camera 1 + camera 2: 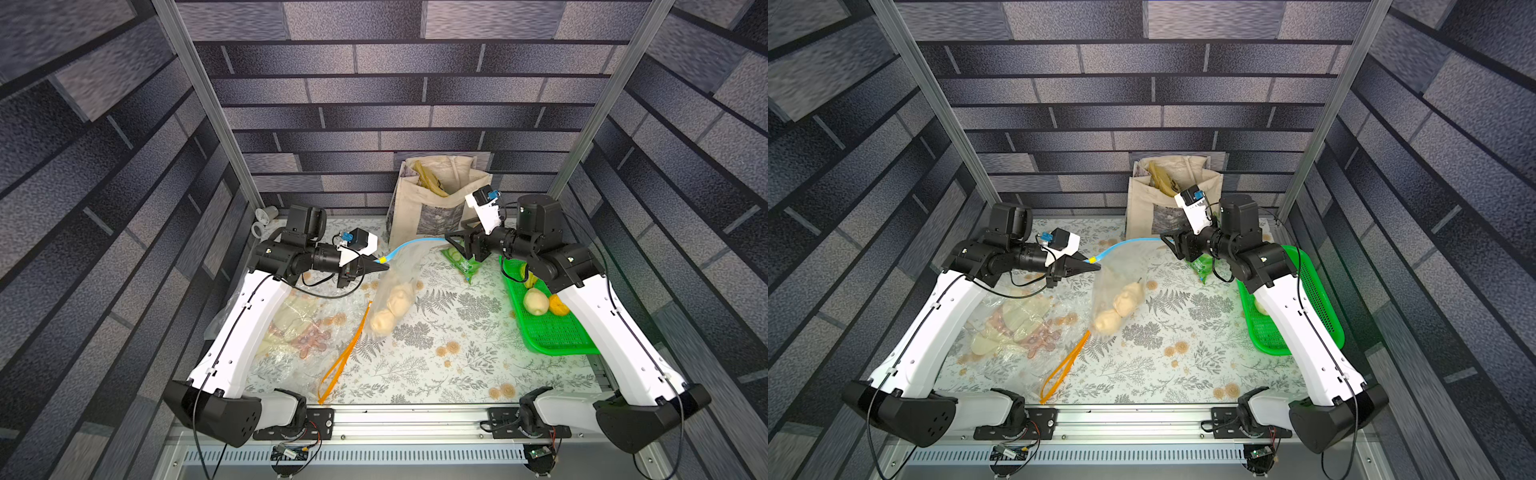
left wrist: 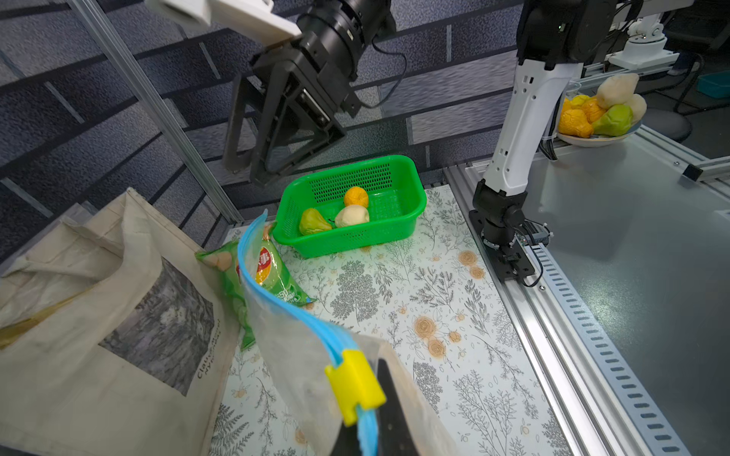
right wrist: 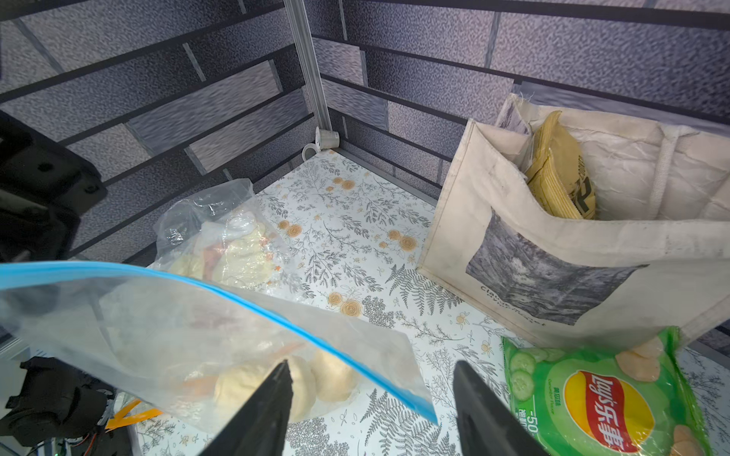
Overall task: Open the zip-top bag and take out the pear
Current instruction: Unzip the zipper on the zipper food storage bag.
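The left gripper (image 1: 380, 266) is pressed shut on the zip-top bag (image 1: 400, 272) at its blue zip strip (image 3: 59, 270), right against the yellow slider (image 2: 355, 385); the bag hangs below those jaws, and the pale pears (image 1: 397, 300) sag in its bottom. The right gripper (image 3: 371, 365) stands spread and holds nothing, the strip's free corner lying between its jaws; it should close on the stiff strip rather than the film, then pull level and away; whether the seal is parted I cannot tell. Beside the right jaws a green crisp packet (image 3: 604, 402) reads "Lay's", Chinese characters and "-50"; the canvas tote (image 3: 553, 276) beyond has print too small to read.
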You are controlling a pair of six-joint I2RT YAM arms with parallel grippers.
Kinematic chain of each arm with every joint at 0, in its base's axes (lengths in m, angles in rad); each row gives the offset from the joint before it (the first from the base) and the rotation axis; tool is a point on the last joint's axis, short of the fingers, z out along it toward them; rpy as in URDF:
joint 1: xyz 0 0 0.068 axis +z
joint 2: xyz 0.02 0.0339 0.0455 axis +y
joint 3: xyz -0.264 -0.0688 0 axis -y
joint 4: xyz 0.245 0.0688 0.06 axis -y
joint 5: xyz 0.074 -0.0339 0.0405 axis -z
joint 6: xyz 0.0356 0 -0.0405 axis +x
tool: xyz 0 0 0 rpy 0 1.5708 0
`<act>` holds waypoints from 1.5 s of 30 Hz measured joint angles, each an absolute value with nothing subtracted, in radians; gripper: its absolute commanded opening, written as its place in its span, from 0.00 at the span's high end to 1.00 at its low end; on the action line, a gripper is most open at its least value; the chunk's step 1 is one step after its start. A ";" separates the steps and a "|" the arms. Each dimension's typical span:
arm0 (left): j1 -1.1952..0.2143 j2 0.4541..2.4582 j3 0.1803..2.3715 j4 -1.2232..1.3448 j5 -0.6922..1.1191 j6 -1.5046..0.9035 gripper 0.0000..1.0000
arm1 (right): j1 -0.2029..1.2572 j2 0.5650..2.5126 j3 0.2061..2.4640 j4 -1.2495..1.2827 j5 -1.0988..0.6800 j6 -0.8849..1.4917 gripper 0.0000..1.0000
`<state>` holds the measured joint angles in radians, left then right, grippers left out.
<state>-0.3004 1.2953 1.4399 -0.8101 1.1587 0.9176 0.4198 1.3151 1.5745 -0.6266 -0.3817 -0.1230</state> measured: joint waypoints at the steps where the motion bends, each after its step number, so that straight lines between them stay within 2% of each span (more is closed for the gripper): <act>1: -0.305 1.277 1.377 -0.788 1.137 0.902 1.00 | 0.419 1.336 1.598 -0.644 -0.407 -0.123 0.41; 5: -0.361 1.214 1.171 -0.697 0.995 0.837 1.00 | 0.421 1.403 1.645 -0.714 -0.495 -0.132 0.47; 12: -0.426 1.112 1.047 -0.611 0.838 0.786 1.00 | 0.492 1.402 1.588 -0.766 -0.530 -0.253 0.48; 18: -0.480 1.077 0.985 -0.518 0.750 0.772 1.00 | 0.566 1.251 1.357 -0.691 -0.578 -0.535 0.50; 27: -0.657 0.975 0.860 -0.381 0.472 0.787 1.00 | 0.613 1.229 1.334 -0.679 -0.616 -0.945 0.49; 29: -0.675 0.957 0.844 -0.349 0.411 0.803 1.00 | 0.635 1.230 1.332 -0.675 -0.616 -1.016 0.54; 31: -0.682 0.945 0.830 -0.319 0.366 0.812 1.00 | 0.651 1.234 1.326 -0.652 -0.616 -1.076 0.68; 35: -0.685 0.944 0.827 -0.281 0.310 0.824 1.00 | 0.669 1.243 1.298 -0.590 -0.620 -1.119 0.66; 45: -0.685 0.977 0.841 -0.244 0.290 0.830 1.00 | 0.716 1.345 1.291 -0.509 -0.639 -1.143 0.67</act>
<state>-0.6849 0.9768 0.8410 -0.2436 0.2905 0.8303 0.7162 1.3449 1.2915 -0.5087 -0.6388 -1.1431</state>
